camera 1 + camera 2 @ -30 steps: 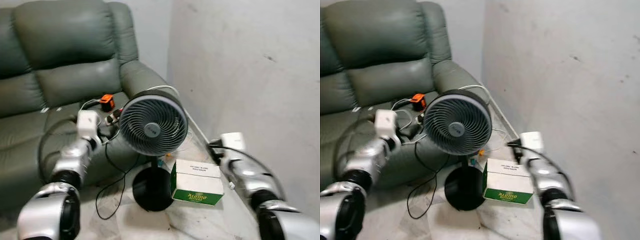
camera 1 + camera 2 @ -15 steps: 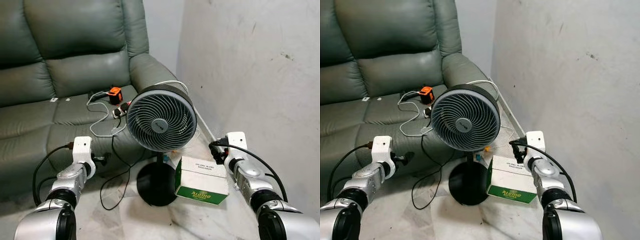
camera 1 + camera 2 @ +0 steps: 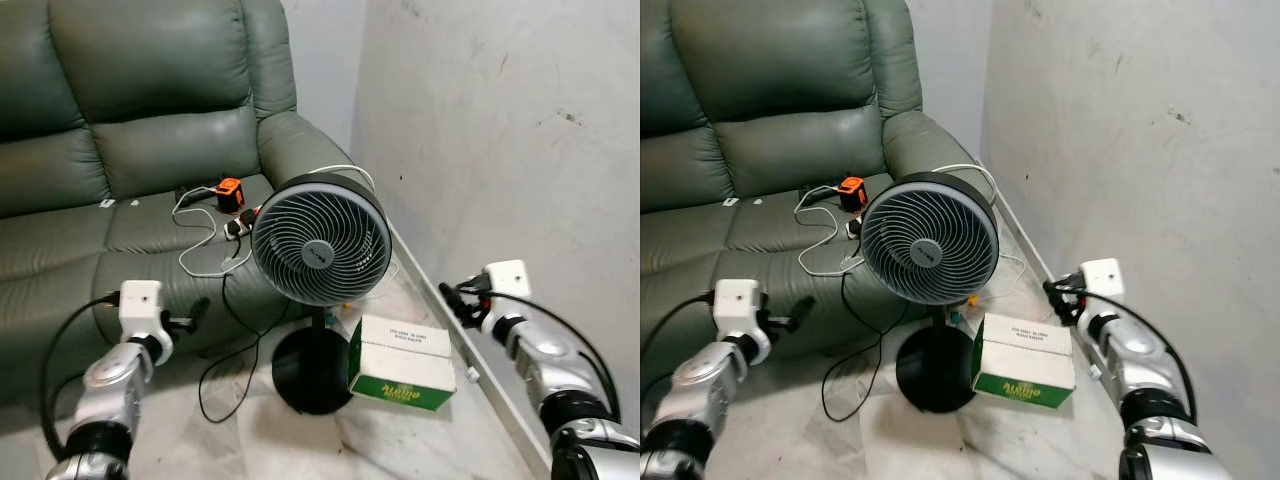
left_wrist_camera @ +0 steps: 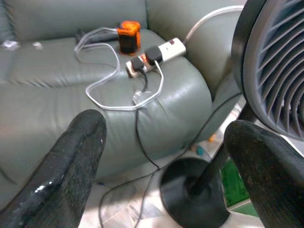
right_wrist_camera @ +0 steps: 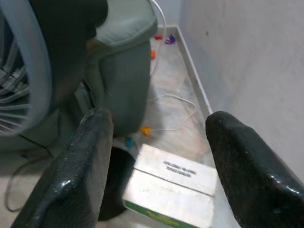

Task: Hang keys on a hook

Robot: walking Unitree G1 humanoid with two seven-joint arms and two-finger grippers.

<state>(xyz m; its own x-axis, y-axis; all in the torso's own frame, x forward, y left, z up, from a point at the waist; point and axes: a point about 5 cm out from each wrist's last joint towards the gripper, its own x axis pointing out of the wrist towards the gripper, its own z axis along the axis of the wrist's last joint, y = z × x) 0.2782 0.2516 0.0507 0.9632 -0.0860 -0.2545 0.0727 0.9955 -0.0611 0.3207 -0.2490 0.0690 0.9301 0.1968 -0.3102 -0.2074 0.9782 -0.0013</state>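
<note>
Both silver arms reach forward, bent at the elbow, well apart. The left gripper [image 4: 164,156] has its black fingers spread wide. The right gripper [image 5: 159,152] is likewise parted, holding nothing

Even soft daylight; wrist fingers blurred

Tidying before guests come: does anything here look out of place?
Yes. A power strip with plugs and a white cable lie loose on the sofa seat, and a box sits on the floor against the fan base.
</note>
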